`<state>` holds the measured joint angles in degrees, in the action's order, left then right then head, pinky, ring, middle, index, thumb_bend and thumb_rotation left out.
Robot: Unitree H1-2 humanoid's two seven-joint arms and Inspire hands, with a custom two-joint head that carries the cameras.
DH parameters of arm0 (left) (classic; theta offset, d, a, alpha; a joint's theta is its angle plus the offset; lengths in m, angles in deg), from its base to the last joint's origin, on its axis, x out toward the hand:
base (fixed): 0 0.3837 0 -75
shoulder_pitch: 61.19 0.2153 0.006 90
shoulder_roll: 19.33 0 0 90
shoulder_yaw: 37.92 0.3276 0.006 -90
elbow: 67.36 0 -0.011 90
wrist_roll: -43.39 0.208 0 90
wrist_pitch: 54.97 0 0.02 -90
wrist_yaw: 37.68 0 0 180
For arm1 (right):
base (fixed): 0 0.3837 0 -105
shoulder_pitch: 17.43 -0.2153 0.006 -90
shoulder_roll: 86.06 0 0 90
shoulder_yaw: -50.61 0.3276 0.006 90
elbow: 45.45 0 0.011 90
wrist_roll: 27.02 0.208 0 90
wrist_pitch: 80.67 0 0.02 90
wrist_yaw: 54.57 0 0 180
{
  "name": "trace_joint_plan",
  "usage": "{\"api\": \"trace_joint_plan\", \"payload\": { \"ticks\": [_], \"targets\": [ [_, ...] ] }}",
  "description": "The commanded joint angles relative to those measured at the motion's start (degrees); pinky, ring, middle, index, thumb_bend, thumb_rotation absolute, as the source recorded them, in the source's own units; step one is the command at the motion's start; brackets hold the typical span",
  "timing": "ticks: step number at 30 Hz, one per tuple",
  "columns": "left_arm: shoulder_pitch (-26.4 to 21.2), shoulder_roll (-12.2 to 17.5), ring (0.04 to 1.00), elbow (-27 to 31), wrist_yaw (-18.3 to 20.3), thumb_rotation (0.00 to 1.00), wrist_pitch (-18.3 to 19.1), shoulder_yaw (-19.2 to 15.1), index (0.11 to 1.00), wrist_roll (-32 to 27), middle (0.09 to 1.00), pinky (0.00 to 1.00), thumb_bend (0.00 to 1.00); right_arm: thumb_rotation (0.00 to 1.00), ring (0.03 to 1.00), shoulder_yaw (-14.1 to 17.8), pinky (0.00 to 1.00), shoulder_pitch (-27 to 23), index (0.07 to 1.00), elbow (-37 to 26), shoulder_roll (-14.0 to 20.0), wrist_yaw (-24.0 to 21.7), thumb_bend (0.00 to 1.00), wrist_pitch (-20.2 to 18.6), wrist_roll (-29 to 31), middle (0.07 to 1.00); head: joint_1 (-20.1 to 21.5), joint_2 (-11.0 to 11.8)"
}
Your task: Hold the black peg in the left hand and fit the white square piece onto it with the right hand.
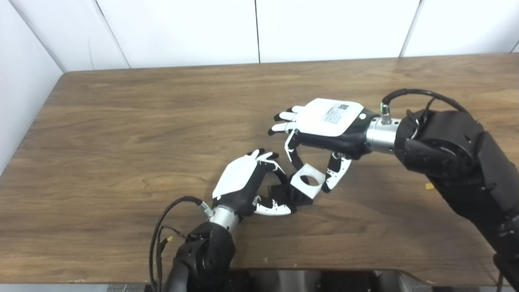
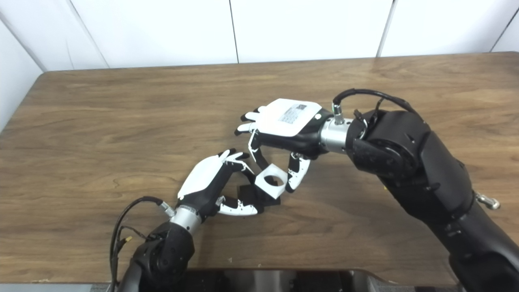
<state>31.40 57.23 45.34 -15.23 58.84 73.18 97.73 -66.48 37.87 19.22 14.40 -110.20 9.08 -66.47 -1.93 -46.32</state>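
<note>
The black peg (image 1: 284, 194) with its square base rests low on the wooden table (image 1: 121, 134), and my left hand (image 1: 247, 182) is shut on it, thumb underneath and fingers curled over the top. The white square piece (image 1: 307, 179) with a round hole is pinched between the thumb and fingers of my right hand (image 1: 324, 129). It is tilted and sits right against the peg's right end, partly covering it. Whether the peg enters the hole is hidden.
A small yellow scrap (image 1: 429, 186) lies on the table beside my right forearm. White wall panels (image 1: 259, 28) rise behind the table's far edge. A dark ledge (image 1: 308, 280) runs along the near edge.
</note>
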Motion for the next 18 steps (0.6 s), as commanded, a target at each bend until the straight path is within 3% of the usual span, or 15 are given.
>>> {"api": "trace_joint_plan", "payload": {
  "ticks": [1,18],
  "targets": [
    [0.5,0.9,1.0,-1.9,0.4,0.07,2.2,-0.3,0.491,1.7,0.919,1.0,0.52,0.14,1.0,0.6,1.0,-2.6,0.491,-0.1,-0.6,1.9,0.53,1.5,-0.1,0.94,-0.1,0.0],
    [0.3,0.7,1.0,-1.9,-0.2,0.07,2.0,-0.2,0.491,1.5,0.916,1.0,0.52,0.14,1.0,-1.3,1.0,-3.1,0.491,2.8,-3.4,3.1,0.53,4.2,-2.2,0.943,-0.2,0.1]
  ]
}}
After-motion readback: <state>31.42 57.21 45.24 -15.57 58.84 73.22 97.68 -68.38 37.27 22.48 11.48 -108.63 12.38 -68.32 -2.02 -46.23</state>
